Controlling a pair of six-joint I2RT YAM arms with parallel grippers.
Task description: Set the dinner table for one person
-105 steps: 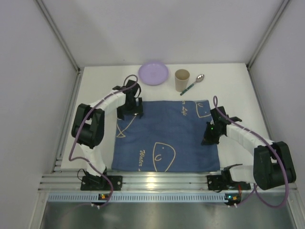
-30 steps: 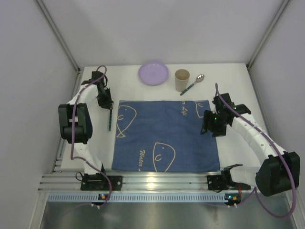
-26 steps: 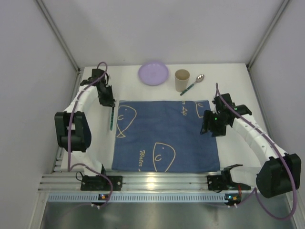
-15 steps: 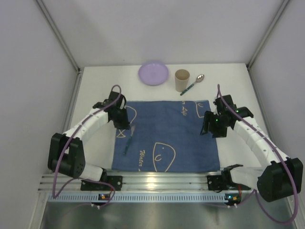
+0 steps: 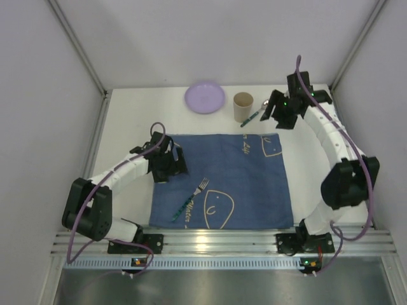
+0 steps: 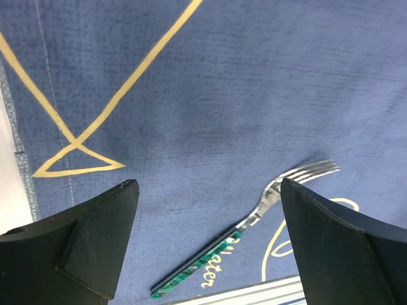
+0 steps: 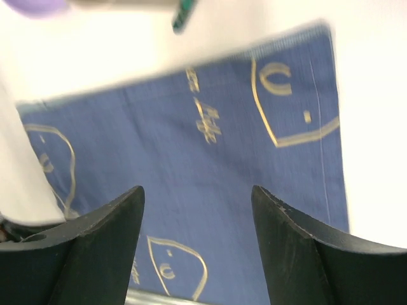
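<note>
Left claw (image 6: 206, 190) gapes empty above the mat (image 5: 241, 178) on the white surface (image 5: 127, 121), fork (image 5: 191, 201) lying just beside; plate (image 5: 205, 98), cup (image 5: 243, 107) and spoon (image 5: 257, 113) sit at the far edge; right claw (image 7: 197, 194), parted and empty, hovers near the spoon.

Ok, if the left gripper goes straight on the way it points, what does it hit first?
Most likely the blue mat, just beside the fork lying on it, though depth is unclear.

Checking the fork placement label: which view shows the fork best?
Left wrist: the fork lies whole and close on the blue mat, tines and green handle clear. Top external: fork small, diagonal on the mat. Right wrist does not show it.
</note>
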